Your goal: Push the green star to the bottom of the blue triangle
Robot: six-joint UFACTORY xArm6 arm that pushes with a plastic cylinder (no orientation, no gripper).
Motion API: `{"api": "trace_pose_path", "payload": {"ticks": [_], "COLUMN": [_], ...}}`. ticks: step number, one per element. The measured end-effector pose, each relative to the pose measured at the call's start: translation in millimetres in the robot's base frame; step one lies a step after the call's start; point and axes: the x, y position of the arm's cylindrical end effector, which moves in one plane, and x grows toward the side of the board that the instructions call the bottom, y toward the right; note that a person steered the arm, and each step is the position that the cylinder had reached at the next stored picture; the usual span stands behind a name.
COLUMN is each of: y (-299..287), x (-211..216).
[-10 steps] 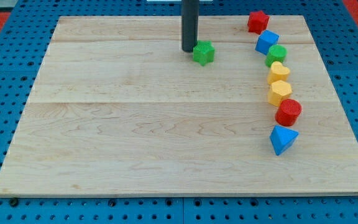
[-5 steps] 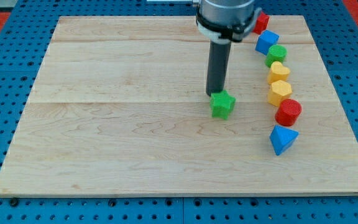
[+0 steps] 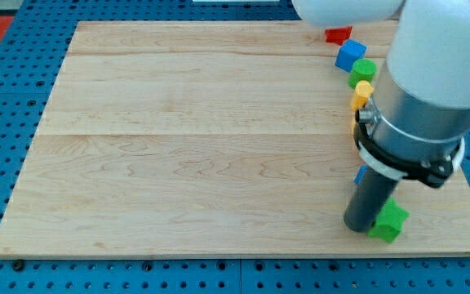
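My tip point(image 3: 359, 228) touches the green star point(image 3: 388, 221), just to its left, near the worktop's point(image 3: 194, 155) bottom edge; I have no fingers.

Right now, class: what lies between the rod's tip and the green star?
Nothing: in the camera view, my tip sits right against the green star, on its left.

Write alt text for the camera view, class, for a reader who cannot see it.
My tip touches the left side of the green star near the wooden board's bottom right corner. The arm hides the blue triangle; a red block, blue block, green block and yellow block show above.
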Motion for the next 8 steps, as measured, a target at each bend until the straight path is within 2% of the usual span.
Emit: {"api": "trace_pose_path", "payload": {"ticks": [2, 3, 4, 5, 6, 8], "y": [-3.2, 78.8, 119.0, 112.6, 97.6, 72.2], "x": [26.6, 25.7, 21.2, 20.3, -6.2, 0.1]}}
